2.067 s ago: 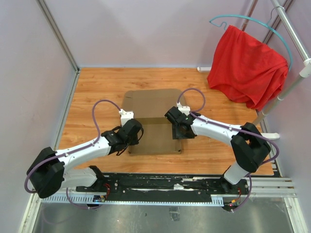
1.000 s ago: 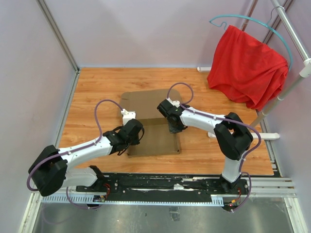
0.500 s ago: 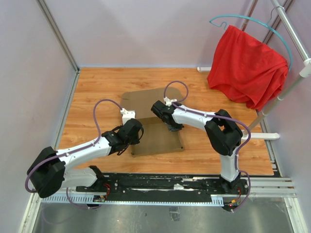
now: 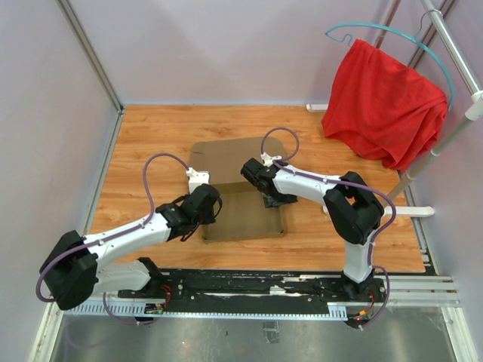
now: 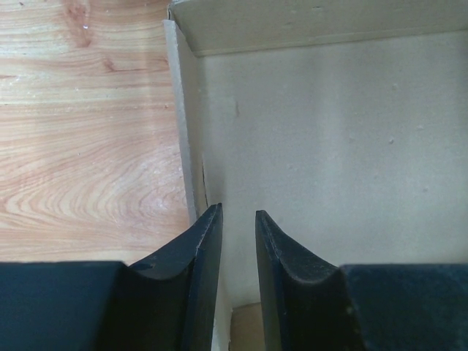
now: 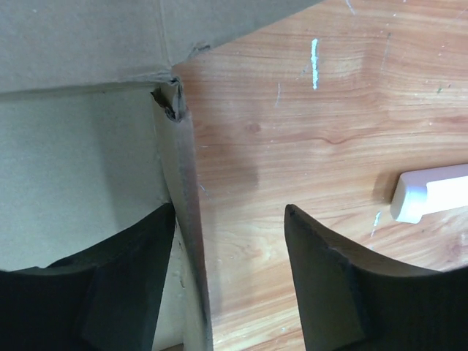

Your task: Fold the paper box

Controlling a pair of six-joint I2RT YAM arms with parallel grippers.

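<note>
— Where is the paper box (image 4: 240, 154) sitting?
— In the middle of the wooden table (image 4: 143, 151), between the two arms. Its far panel lies flat, and the nearer part has its left and right side walls stood up (each wrist camera looks along one of them).
— And the right gripper (image 6: 230, 210)?
— Its jaws are spread wide and straddle the right wall. One finger hangs inside the box, just beside the wall, and the other is out over bare wood. Neither looks pressed against the cardboard, so nothing is held there. The corner ahead of it, where the wall meets the far panel, is a bit crumpled.
— The left gripper (image 5: 238, 213)?
— It is at the box's left wall. The fingers (image 5: 197, 278) are nearly together, with only a thin slit between them. The wall's edge runs down to the left fingertip, but I cannot tell whether it is pinched or just passes beside the finger.
— Anything else about?
— A red cloth (image 4: 381, 105) hangs on a hanger at the far right, well apart from the box. A white bar (image 6: 431, 194) lies on the wood to the right of the right gripper
</note>
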